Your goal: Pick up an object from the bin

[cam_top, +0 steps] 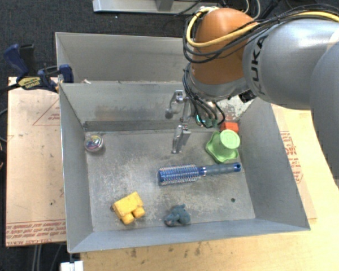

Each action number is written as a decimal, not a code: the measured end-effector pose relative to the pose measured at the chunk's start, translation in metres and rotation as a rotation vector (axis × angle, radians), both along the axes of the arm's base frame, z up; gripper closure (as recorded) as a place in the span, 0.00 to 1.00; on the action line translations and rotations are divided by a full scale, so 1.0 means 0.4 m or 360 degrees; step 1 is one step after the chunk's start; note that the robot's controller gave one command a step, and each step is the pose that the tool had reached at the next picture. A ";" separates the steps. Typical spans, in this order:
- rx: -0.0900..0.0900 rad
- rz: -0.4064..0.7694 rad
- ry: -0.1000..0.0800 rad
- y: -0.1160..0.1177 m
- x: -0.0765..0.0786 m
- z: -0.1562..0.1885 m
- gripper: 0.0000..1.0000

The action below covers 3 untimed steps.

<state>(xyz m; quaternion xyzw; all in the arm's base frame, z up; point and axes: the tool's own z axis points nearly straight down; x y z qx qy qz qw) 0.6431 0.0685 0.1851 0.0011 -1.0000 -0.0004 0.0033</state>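
Only legible txt: part of "KUKA" brand, dark letters on the grey arm.

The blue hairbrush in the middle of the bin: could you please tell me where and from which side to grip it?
Probably the slim handle, near where it joins the bristle head of the blue hairbrush. The brush lies flat, so come straight down from above, closing across the handle's narrow width, clear of the green cup by its tip.
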 end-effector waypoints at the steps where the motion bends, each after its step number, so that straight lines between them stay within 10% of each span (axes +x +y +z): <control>1: 0.0003 0.0058 -0.0018 -0.072 -0.091 -0.231 0.00; 3: 0.0014 0.0755 -0.0019 -0.486 -0.316 -0.164 0.00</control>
